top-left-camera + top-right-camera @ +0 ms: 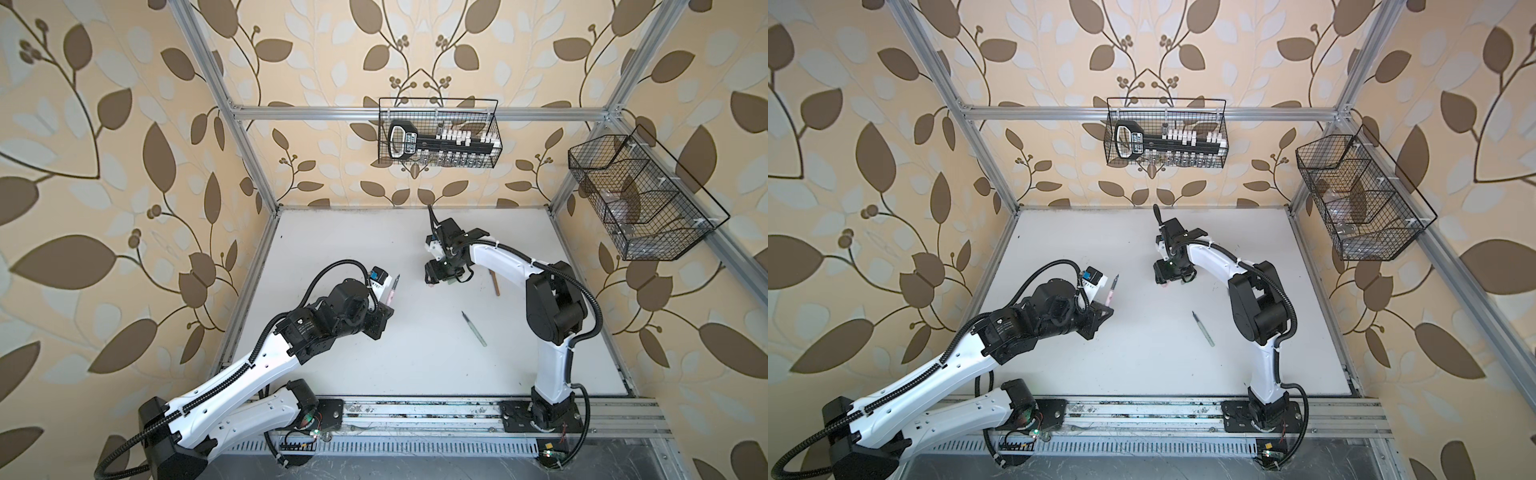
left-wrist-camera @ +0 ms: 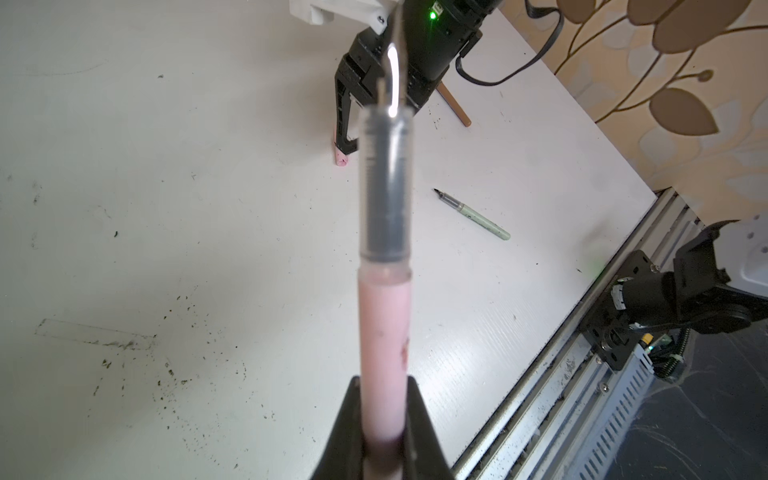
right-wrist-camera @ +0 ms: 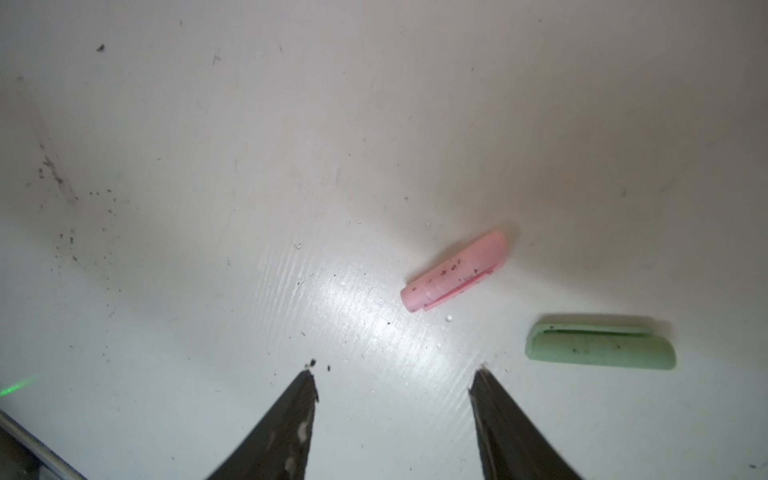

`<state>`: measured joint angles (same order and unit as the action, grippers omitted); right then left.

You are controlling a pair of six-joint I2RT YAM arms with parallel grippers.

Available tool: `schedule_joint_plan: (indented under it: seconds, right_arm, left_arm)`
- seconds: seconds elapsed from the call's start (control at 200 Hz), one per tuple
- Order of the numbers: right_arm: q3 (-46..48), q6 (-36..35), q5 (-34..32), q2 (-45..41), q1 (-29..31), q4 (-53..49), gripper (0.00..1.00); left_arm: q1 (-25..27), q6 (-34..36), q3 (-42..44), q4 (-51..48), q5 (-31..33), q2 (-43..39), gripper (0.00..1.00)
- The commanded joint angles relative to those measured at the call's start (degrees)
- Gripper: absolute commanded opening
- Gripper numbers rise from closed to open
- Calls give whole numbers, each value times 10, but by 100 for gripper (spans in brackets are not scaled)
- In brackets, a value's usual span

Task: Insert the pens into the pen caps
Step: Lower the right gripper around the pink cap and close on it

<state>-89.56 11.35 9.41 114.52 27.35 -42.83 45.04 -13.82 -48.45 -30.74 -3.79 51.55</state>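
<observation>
Both right gripper (image 3: 395,380) jaws stand wide, empty; the pink cap (image 3: 455,270) lies off-centre ahead, so closing now we'd miss it (or knock the green cap (image 3: 598,347)). Our left gripper (image 2: 382,380) clamps the pink pen (image 2: 384,324).

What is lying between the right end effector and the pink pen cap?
Nothing: in the right wrist view the stretch of table between the open right end effector and the pink pen cap is bare, apart from a few tiny specks.
</observation>
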Motion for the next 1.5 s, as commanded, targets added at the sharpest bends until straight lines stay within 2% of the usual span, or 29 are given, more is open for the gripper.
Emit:
schedule_joint_plan:
  seconds: [0.0,0.125,0.28,0.7,1.13,1.315,1.494]
  right_arm:
    - [29,64,-5,-5,19,47,62]
    - [46,79,-7,6,19,74,64]
    - [47,89,-67,14,13,76,64]
    - [60,104,-51,37,12,94,61]
    - [21,100,-46,82,8,92,60]
    - [0,91,-44,97,16,78,54]
    - [-19,73,-93,106,17,32,48]
  left_arm:
    - [4,-2,2,4,13,-6,13]
    - [4,-2,2,5,12,-11,13]
    - [4,0,3,8,13,-15,13]
    - [4,0,5,11,6,-4,13]
    - [4,3,5,11,9,1,13]
    - [4,3,5,10,12,1,13]
    - [4,2,8,14,10,-3,14]
